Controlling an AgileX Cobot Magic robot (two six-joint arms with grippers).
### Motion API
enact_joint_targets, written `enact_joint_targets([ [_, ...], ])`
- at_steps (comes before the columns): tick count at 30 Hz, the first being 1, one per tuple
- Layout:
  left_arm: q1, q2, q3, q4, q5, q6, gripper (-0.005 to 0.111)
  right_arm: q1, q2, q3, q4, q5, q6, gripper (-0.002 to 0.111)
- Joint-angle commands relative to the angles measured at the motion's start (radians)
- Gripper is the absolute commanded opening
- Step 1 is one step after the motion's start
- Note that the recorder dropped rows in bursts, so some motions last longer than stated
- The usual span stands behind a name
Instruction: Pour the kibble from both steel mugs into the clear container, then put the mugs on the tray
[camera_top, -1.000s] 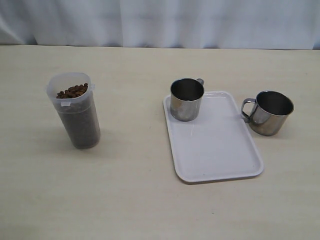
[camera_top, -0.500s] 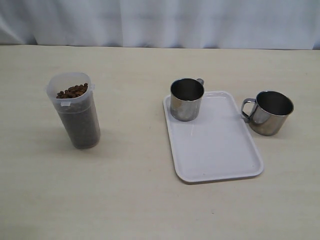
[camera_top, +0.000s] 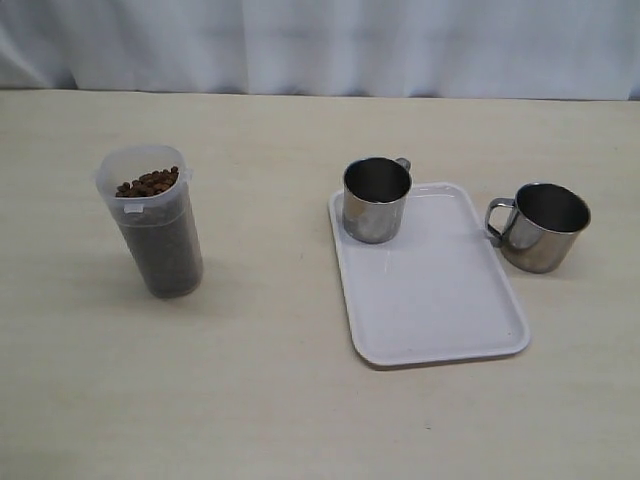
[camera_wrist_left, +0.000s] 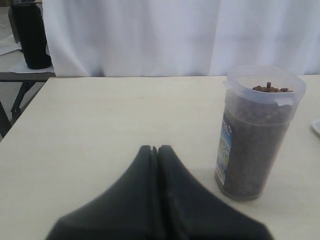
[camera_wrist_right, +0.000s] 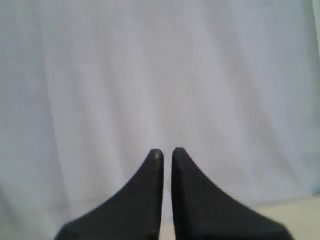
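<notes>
Both pincers (camera_wrist_left: 154, 148) (camera_wrist_right: 167, 151) closed; two mugs (camera_top: 376, 205) (camera_top: 545, 235), one tray (camera_top: 440, 300).

Bare table (camera_top: 270, 340) between clear container (camera_top: 158, 235) and tray (camera_top: 440, 320); left mug (camera_top: 375, 205) on tray's corner; right mug (camera_top: 540, 232) beside it.

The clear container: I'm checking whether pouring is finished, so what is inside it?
Brown kibble fills the clear container nearly to its rim, showing dark through the wall. Its floor is covered by the pellets.
</notes>
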Motion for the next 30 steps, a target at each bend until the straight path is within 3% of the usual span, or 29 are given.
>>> enact_joint_targets([
  [1,0.003,-0.002,0.002,-0.003,-0.011,0.003,0.000,-0.007,0.314,0.003,-0.032,-0.046,0.017,0.011],
  [4,0.003,-0.002,0.002,-0.003,-0.013,0.003,0.000,-0.007,0.588,0.003,-0.157,-0.153,0.012,0.039],
  [7,0.003,-0.002,0.002,-0.003,-0.013,0.003,0.000,-0.007,0.856,0.003,-0.182,-0.297,-0.123,0.086],
  [9,0.003,-0.002,0.002,-0.003,-0.013,0.003,0.000,-0.007,1.005,0.003,-0.131,-0.417,-0.222,0.109],
  [12,0.003,-0.002,0.002,-0.003,-0.013,0.003,0.000,-0.007,1.201,-0.008,-0.085,-0.559,-0.248,0.110],
  [19,0.003,-0.002,0.002,-0.003,-0.013,0.003,0.000,-0.007,1.529,-0.174,-0.037,-0.588,-0.346,0.110],
  [30,0.003,-0.002,0.002,-0.003,-0.013,0.003,0.000,-0.007,1.788,-0.421,0.053,-0.612,-0.386,0.110],
])
